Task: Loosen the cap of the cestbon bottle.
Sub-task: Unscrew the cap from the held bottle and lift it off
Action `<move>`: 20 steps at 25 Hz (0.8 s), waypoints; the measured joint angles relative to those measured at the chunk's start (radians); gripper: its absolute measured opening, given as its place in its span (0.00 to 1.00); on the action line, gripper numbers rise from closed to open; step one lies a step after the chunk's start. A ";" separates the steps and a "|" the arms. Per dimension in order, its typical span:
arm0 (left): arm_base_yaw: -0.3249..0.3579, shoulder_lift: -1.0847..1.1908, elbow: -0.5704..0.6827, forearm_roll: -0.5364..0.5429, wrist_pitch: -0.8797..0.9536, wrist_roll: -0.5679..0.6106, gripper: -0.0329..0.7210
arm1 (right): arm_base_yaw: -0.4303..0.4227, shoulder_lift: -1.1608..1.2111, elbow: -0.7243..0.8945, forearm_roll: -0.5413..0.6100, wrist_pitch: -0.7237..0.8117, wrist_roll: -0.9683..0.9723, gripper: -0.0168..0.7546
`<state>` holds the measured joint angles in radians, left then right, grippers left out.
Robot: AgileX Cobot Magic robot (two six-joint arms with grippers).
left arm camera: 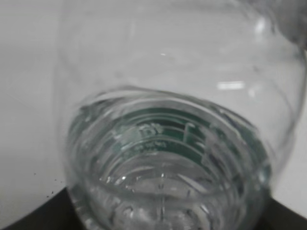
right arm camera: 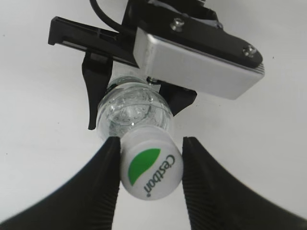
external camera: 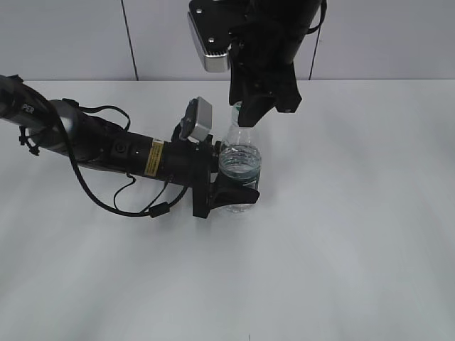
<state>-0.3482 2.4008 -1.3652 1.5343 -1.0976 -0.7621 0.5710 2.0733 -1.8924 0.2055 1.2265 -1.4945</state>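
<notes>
On table, left tool (external camera: 238, 190) clamps thin, crushable cestbon bottle (external camera: 239, 160) low; right tool (right arm camera: 149, 163) pinches small slick cap (right arm camera: 151, 165) sides.

1. On the cap (right arm camera: 150, 167) I read "Cestbon" in grey letters beside a green leaf mark.
2. On the left arm (external camera: 21, 106) I make out white letters, "PER".
3. The yellow sticker (external camera: 152, 158) on the left arm's wrist is too small for me to read.
4. The cestbon bottle (left arm camera: 177, 139) label print is blurred.

One cestbon bottle (external camera: 239, 165), one cap (right arm camera: 150, 166), two grippers: left gripper (external camera: 231, 195), right gripper (right arm camera: 149, 165).
</notes>
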 joint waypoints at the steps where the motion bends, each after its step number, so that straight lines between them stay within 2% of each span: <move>1: 0.000 0.000 0.000 0.000 0.000 0.000 0.59 | 0.000 0.000 0.000 0.000 0.000 0.000 0.41; 20: 0.000 0.000 0.000 0.019 -0.018 -0.013 0.59 | 0.000 -0.006 0.000 -0.004 -0.001 0.055 0.53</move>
<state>-0.3482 2.4008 -1.3652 1.5533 -1.1155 -0.7750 0.5710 2.0674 -1.8924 0.2012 1.2255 -1.4391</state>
